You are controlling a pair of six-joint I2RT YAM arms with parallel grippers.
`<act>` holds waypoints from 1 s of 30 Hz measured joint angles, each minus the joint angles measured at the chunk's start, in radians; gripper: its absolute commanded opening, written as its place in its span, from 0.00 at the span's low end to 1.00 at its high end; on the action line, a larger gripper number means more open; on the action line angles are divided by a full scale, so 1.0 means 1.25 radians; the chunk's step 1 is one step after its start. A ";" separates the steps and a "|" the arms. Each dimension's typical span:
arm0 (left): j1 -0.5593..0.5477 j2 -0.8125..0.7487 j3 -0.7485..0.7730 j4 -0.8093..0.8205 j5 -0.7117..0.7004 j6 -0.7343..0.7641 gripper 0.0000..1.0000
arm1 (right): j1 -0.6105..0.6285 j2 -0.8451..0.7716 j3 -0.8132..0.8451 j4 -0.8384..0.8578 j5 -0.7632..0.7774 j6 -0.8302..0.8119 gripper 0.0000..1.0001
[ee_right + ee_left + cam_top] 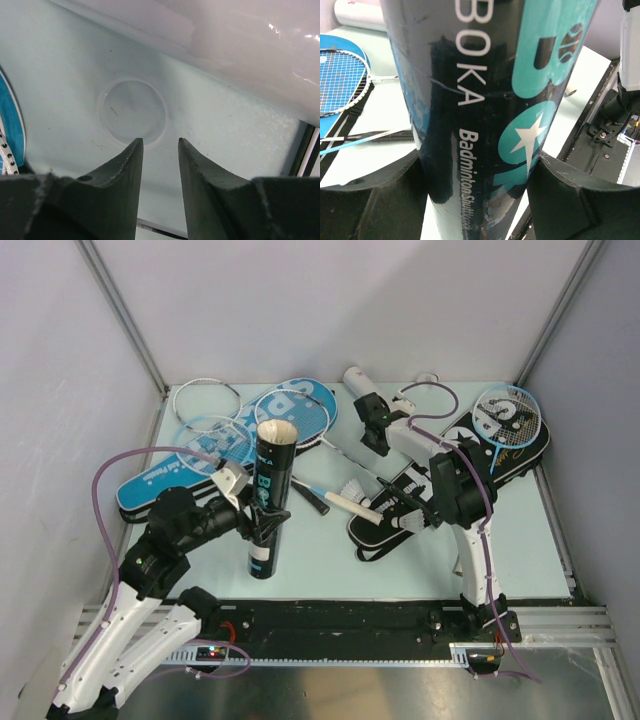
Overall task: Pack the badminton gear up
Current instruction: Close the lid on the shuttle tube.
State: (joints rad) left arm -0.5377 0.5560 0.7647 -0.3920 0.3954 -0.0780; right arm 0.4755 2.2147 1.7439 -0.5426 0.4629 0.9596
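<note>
Clamped in the left gripper [477, 160], a glossy black shuttle tube with teal lettering [272, 490] stands upright, top open, at the table's front left. Thin-framed rackets [505, 412] and white feather shuttlecocks [352, 488] lie loose beyond. The right gripper [159, 142], fingers slightly apart, holds nothing. Packing looks barely begun.

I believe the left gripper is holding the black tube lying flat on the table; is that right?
Not quite. The left gripper does hold the black tube, but the tube is upright with its open end up, not lying flat. The top external view shows this.
</note>
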 measured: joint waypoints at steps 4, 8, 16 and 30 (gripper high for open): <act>0.000 -0.002 0.000 0.000 0.000 0.000 0.48 | -0.003 0.007 0.002 -0.008 -0.008 0.014 0.41; 0.000 -0.009 0.000 0.000 0.000 0.000 0.48 | -0.005 0.028 0.010 -0.016 -0.021 0.032 0.41; 0.000 -0.013 0.000 0.000 0.000 0.000 0.48 | -0.008 0.059 0.060 -0.054 -0.031 0.049 0.28; 0.000 -0.031 0.000 0.000 -0.001 0.000 0.48 | -0.012 0.009 -0.022 -0.030 -0.051 0.015 0.00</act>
State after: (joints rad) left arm -0.5377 0.5175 0.7647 -0.3916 0.3946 -0.0780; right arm 0.4603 2.2265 1.7161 -0.5804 0.3992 0.9787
